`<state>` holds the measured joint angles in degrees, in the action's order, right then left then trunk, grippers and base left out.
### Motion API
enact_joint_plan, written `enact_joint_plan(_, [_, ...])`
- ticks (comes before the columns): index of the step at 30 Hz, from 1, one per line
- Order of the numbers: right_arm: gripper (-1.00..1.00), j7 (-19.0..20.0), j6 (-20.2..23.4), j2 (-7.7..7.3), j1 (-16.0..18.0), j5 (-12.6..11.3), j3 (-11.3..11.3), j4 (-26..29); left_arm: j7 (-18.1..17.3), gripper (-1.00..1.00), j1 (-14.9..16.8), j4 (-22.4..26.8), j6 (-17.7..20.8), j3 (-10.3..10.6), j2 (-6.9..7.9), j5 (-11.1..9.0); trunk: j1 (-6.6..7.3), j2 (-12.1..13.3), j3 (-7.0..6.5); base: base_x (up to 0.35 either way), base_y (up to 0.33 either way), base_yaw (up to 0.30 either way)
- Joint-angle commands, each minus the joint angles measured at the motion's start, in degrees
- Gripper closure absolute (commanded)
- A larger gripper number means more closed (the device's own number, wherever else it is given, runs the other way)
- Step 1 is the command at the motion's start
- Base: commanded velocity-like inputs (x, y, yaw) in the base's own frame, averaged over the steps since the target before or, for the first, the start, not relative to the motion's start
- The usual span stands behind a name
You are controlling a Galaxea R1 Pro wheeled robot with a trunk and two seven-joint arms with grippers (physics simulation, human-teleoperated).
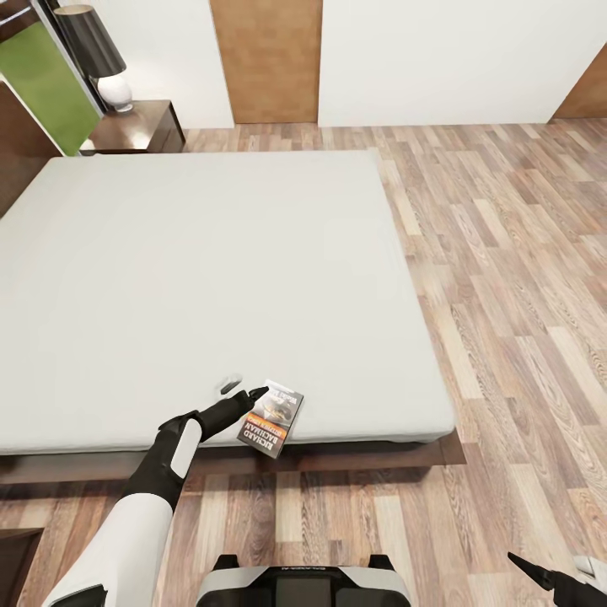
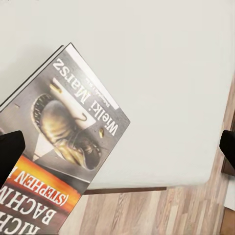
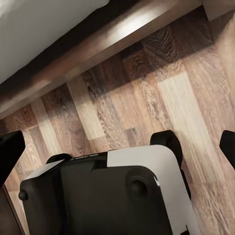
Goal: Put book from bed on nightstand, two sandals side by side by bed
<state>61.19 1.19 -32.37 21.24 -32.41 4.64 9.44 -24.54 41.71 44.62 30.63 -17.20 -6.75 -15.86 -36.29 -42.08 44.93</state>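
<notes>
The book (image 1: 272,418) lies on the bed (image 1: 211,270) at the mattress's near edge, one corner poking out past it. Its grey cover with an orange band is close up in the left wrist view (image 2: 68,127). My left gripper (image 1: 242,389) hovers open at the book's left side, one fingertip (image 2: 10,149) at the cover's edge and the other far off over the mattress. A nightstand (image 1: 139,126) stands at the bed's far left corner. My right gripper (image 1: 561,572) is open and low at the lower right, over the floor. The sandals are out of view.
A black-shaded lamp (image 1: 93,51) stands on the nightstand. Wood-plank floor (image 1: 506,295) runs along the bed's right side toward a brown door (image 1: 265,59). The right wrist view looks at my own base (image 3: 107,191) and the bed's dark frame (image 3: 98,46).
</notes>
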Motion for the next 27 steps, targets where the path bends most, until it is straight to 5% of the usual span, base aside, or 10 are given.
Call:
enact_joint_plan(1, [-1.0,0.25,0.13,0.01,0.03,0.33,0.44,-0.04,-0.15,-1.0,0.04,0.03,0.47,-0.29,-0.06,-0.23,0.21,0.37,-0.15,0.0,0.0,0.0])
enact_joint_plan(9, [-1.0,0.28,0.13,0.01,0.03,0.33,0.46,-0.04,-1.16,-1.0,0.04,0.1,0.59,-0.6,0.23,-0.3,1.75,3.18,-1.4,0.0,0.0,0.0])
enact_joint_plan(13, [-1.0,0.3,0.13,0.01,0.03,0.33,0.46,-0.04,-7.48,-1.0,0.04,0.11,0.72,-0.84,2.24,-0.41,1.75,3.18,-1.4,0.0,0.0,0.0])
enact_joint_plan(17, [-1.0,0.26,0.13,0.02,0.03,0.33,0.46,-0.04,-19.56,-1.0,0.04,0.1,1.07,-0.9,4.99,-0.44,1.75,3.18,-1.4,0.0,0.0,0.0])
enact_joint_plan(27, [-1.0,0.32,0.13,0.0,0.03,0.33,0.46,-0.04,-28.13,-1.0,-2.33,0.1,3.88,-0.78,6.28,-0.04,1.75,3.18,-1.4,0.0,0.0,0.0])
